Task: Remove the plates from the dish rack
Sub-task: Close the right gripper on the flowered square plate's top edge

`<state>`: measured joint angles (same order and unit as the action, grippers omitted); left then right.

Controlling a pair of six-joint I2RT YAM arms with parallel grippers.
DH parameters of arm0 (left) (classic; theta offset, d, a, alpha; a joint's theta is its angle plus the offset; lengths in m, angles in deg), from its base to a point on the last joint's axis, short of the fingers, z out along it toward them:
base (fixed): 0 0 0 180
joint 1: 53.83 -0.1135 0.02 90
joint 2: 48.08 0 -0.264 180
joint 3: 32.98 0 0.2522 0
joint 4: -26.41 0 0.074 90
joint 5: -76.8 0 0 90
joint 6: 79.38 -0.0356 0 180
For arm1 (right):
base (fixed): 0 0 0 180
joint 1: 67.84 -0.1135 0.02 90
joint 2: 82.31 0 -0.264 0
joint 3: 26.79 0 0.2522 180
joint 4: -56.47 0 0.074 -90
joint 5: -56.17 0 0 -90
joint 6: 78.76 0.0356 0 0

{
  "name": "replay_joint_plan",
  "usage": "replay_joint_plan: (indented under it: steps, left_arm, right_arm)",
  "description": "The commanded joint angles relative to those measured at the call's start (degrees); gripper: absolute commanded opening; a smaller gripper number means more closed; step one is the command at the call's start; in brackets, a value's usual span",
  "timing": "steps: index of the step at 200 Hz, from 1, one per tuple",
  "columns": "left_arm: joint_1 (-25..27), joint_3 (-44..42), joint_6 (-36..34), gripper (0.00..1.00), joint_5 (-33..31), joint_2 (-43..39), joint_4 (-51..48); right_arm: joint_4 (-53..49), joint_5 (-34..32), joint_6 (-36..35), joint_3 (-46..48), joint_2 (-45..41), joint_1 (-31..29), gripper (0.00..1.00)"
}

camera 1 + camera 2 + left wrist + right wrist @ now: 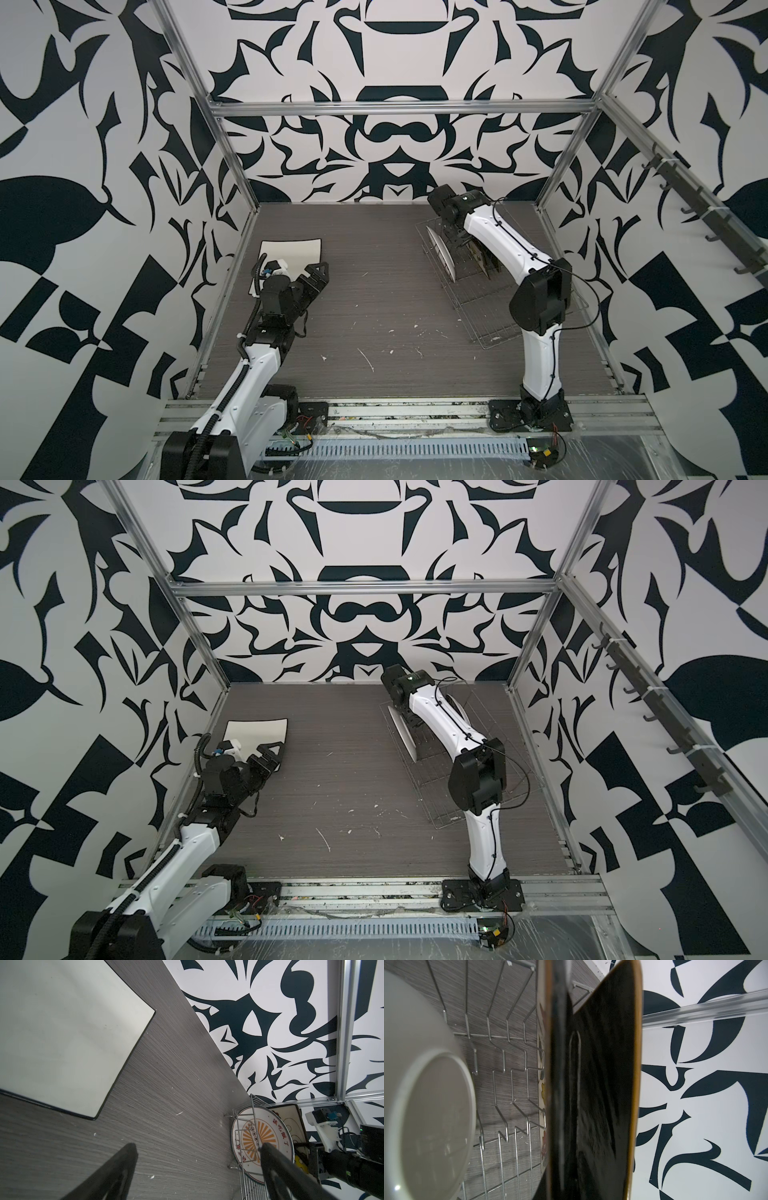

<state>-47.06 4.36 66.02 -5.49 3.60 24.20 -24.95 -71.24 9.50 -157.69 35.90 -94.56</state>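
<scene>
At 6 o'clock, nearest the viewer: grey wood-grain table [374, 299], flecked with pale scraps, with the two arm bases on its near rail at 7 and 5 o'clock.

At 9 o'clock, mid-depth: left gripper [318, 277], jaws spread wide and holding nothing, poised over the 4 o'clock corner of the white square plate [295, 252]. Same fingers [122, 1167] seen far apart in the left wrist view, bare table between them.

At 10 o'clock: that white square plate, dark-edged, lying flat on the table, outside the dish rack [486, 309] and well apart from it.

From 4 to 1 o'clock: dish rack of silver wire, long axis running near to far, partly hidden by the right arm's elbow; plates gathered in its far half.

At 2 o'clock, within the rack: round plate [443, 253] standing on edge between tines, on the 9 o'clock side of the group; orange sunburst and red characters on the face toward the left arm, plain white underside toward the right wrist camera. Several tines farther toward 3 o'clock: flowered plate [542, 1088], upright, and just beside it the black plate [608, 1084], brown-rimmed and leaning.

Among these last plates: right gripper [457, 244], lowered into the rack; jaws nearly closed, gripping one of them.

At 12 o'clock: black-and-white patterned wall [395, 137].
</scene>
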Motion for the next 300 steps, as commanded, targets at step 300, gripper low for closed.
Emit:
replay_joint_plan:
  steps: [300]
  left_arm:
    - [10.1,1.5,1.3,0.96,-6.5,3.4,2.5]
  right_arm:
    - [-0.4,-9.1,-3.1,-4.2,-9.2,-0.2,0.00]
